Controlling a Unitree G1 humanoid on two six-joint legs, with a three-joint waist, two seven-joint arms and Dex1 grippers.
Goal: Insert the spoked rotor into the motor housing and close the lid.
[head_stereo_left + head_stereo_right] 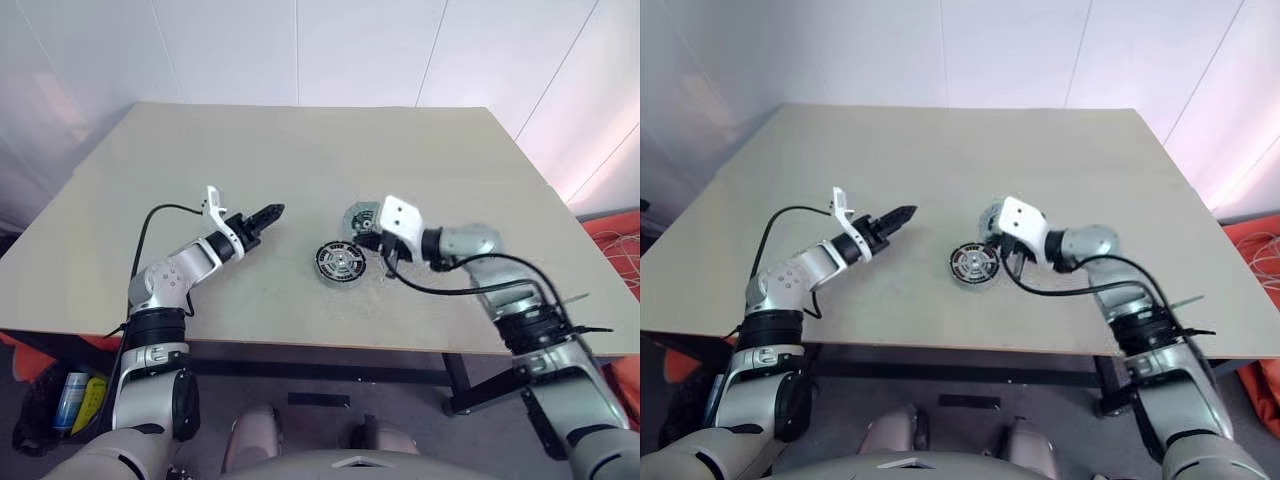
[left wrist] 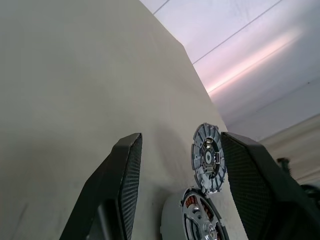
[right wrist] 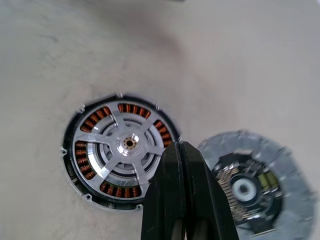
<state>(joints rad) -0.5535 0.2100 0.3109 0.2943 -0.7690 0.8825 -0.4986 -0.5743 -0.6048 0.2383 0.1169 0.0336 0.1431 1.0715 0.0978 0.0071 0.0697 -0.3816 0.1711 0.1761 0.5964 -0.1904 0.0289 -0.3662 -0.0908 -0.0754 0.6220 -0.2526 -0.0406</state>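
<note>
Lid (image 3: 252, 189): you are handling a stiff, thin, slippery metal disc lying beside the motor housing (image 3: 120, 152); pinch its rim. Right tool (image 3: 181, 150) is pressing shut, empty; left tool (image 2: 180, 165) is standing half open, empty.

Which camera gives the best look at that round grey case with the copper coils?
The right wrist view: the round grey copper-wound motor housing faces it fully. The head views show it small; the left wrist view catches only its edge.

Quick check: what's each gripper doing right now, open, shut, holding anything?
Left gripper: open, holding nothing.
Right gripper: shut, holding nothing.
</note>
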